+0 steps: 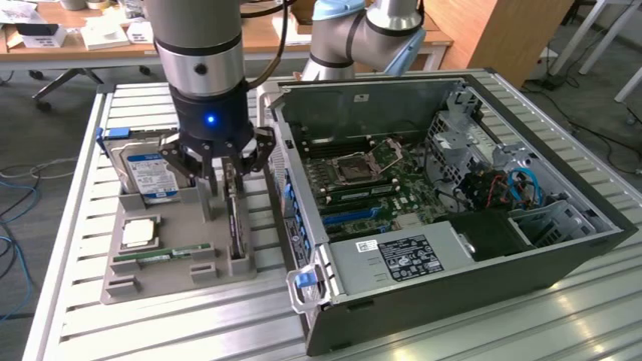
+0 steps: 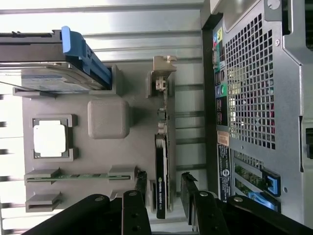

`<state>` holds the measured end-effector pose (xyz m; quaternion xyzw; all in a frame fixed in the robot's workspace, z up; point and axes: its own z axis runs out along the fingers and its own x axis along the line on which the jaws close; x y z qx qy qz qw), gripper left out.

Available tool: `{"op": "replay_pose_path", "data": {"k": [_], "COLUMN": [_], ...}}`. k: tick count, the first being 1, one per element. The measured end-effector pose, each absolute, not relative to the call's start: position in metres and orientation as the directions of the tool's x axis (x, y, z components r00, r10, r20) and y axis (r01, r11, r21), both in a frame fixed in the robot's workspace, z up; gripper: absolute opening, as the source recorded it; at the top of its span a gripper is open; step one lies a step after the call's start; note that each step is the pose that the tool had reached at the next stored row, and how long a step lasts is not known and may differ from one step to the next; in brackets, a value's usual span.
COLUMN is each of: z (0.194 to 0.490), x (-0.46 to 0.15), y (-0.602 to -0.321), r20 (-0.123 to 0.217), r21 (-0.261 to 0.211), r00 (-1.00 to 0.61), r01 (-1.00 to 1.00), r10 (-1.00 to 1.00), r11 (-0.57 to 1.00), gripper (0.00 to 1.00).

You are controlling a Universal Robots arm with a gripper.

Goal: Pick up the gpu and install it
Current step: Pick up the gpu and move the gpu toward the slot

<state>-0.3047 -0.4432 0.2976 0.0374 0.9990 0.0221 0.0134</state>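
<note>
Exterior view
Gripper (image 1: 222, 184): hangs upright over the grey tray (image 1: 161, 282); jaws spread apart.
Gpu (image 1: 234, 226): stands on its long edge in a tray slot; its upper edge lies directly beneath the jaws, and from here it probably runs between them, though the fingers cover that end.
Hard drive (image 1: 149, 174): upright in its holder, just beside the jaws on the side away from the computer case (image 1: 441, 301).
CPU (image 1: 138, 233): flat in its tray pocket, below the jaws and further out than the card.
RAM stick (image 1: 161, 256): lying in its tray slot, on the near side of the CPU.
Computer case: open, motherboard (image 1: 361, 188) exposed; near the jaws on the side opposite the hard drive.
Table (image 1: 150, 331): slatted metal, bearing tray and case.

Wrist view
Gripper (image 2: 165, 188): jaws open; nothing clamped.
Fingers (image 2: 142, 186): one on each face of the card, a gap showing on either side.
Gpu (image 2: 161, 166): seen edge-on, between the jaws; seated in the tray (image 2: 137, 147) and extending forward from them.
Hard drive (image 2: 44, 78), CPU (image 2: 49, 138), RAM stick (image 2: 78, 175): all outside the jaws, on one side.
Computer case (image 2: 249, 88): perforated rear panel, outside the jaws on the other side.
</note>
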Motion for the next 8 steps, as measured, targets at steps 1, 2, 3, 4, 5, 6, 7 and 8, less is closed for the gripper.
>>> {"op": "replay_pose_path", "data": {"k": [1,2,3,4,5,6,7,8], "z": [0.297,0.295,0.294,0.292,0.290,0.288,0.286,0.285], "x": [-0.305,-0.305,-0.305,-0.305,-0.305,-0.305,-0.305,-0.305], "y": [-0.443,-0.443,-0.443,-0.443,-0.443,-0.443,-0.443,-0.443], "r20": [-0.025,-0.025,-0.025,-0.025,-0.025,-0.025,-0.025,-0.025], "r21": [0.045,0.045,0.045,0.045,0.045,0.045,0.045,0.045], "r00": [-0.997,-0.997,-0.997,-0.997,-0.997,-0.997,-0.997,-0.997], "r01": [0.074,0.074,0.074,0.074,0.074,0.074,0.074,0.074], "r10": [0.075,0.075,0.075,0.075,0.075,0.075,0.075,0.075], "r11": [0.996,0.996,0.996,0.996,0.996,0.996,0.996,0.996], "gripper": [0.41,0.41,0.41,0.41,0.41,0.41,0.41,0.41]}}
